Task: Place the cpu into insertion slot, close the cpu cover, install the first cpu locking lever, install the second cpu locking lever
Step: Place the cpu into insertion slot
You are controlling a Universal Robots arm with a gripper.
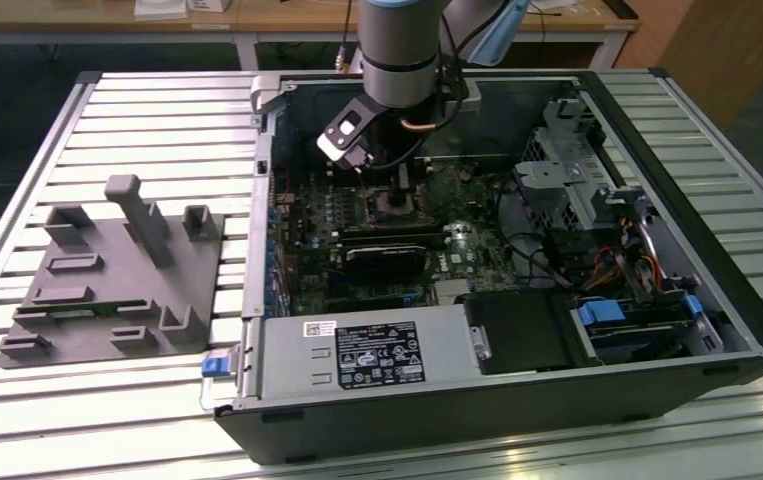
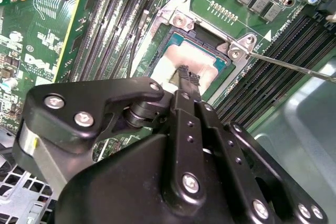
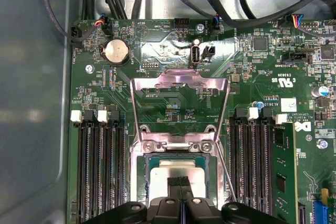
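Jaws (image 2: 185,72) of a single robot arm are pressed together with nothing between them, their tips poised at the middle of the cpu (image 2: 169,60) inside an open computer case (image 1: 488,400) that lies on its side on a slatted metal counter (image 1: 154,110). Whether the tips actually touch the chip cannot be told. The cpu lies flat in the insertion slot (image 3: 137,177), its dull silver top facing up, and in the first wrist view the closed fingertips (image 3: 174,184) stand over its middle. The cpu cover (image 3: 178,81) is hinged open, away from the slot, its square window showing the green motherboard (image 3: 157,51) behind it. In the second wrist view a thin metal locking lever (image 2: 289,66) sticks out sideways from one corner of the slot, across the long black memory slots (image 2: 294,40). Rows of these memory slots flank the socket on both sides, and a round coin battery (image 3: 115,52) sits on the board beyond the raised cover. In the exterior view the arm reaches down into the case from above, with a grey power supply (image 1: 354,355) along the case's near wall and a grey moulded fixture (image 1: 114,270) resting on the counter close beside the case, toward the exterior view's left.
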